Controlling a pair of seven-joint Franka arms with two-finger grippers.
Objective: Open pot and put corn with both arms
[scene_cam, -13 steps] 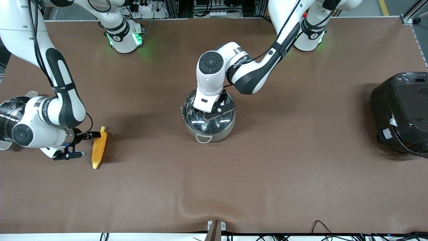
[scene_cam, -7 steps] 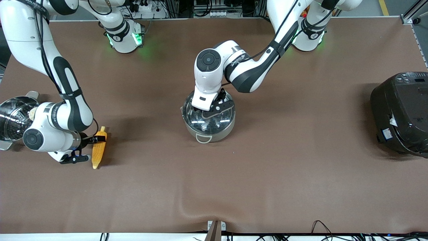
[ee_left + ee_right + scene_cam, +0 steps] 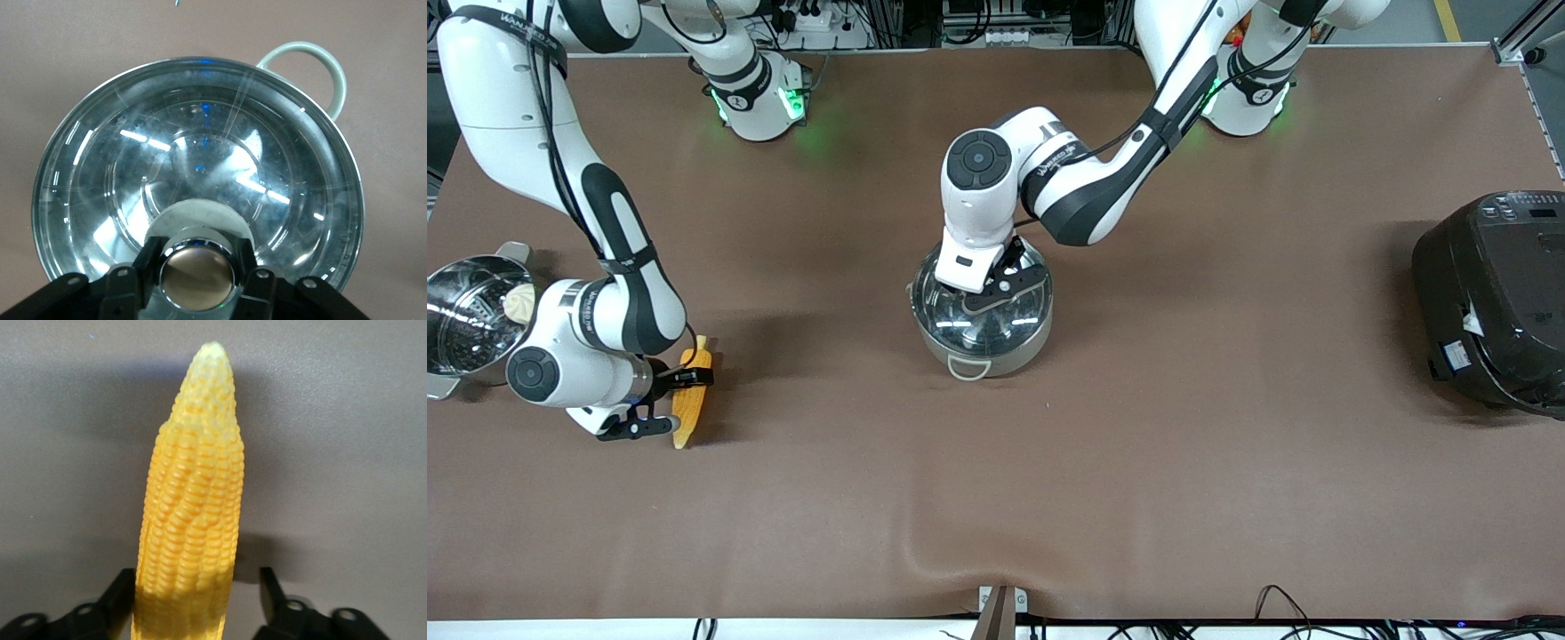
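Note:
The steel pot point(image 3: 1009, 349) stands at the table's middle with its glass lid point(image 3: 951, 322) on. My left gripper point(image 3: 996, 286) is down on the lid. In the left wrist view its gripper point(image 3: 198, 261) has a finger against each side of the coppery knob point(image 3: 198, 283). The corn point(image 3: 691, 402) lies on the table toward the right arm's end. My right gripper point(image 3: 665, 404) is low over it. In the right wrist view the corn point(image 3: 190, 513) sits between the open fingers point(image 3: 119, 597). One finger touches it and a gap remains at the other.
A steel steamer pot point(image 3: 454, 307) with a white bun point(image 3: 519, 304) stands at the table's edge by the right arm. A large black rice cooker point(image 3: 1494, 302) stands at the left arm's end. A pot loop handle point(image 3: 313, 67) faces the front camera.
My right gripper has come down over the corn and its arm has uncovered the steamer pot. My left gripper has closed on the lid's knob.

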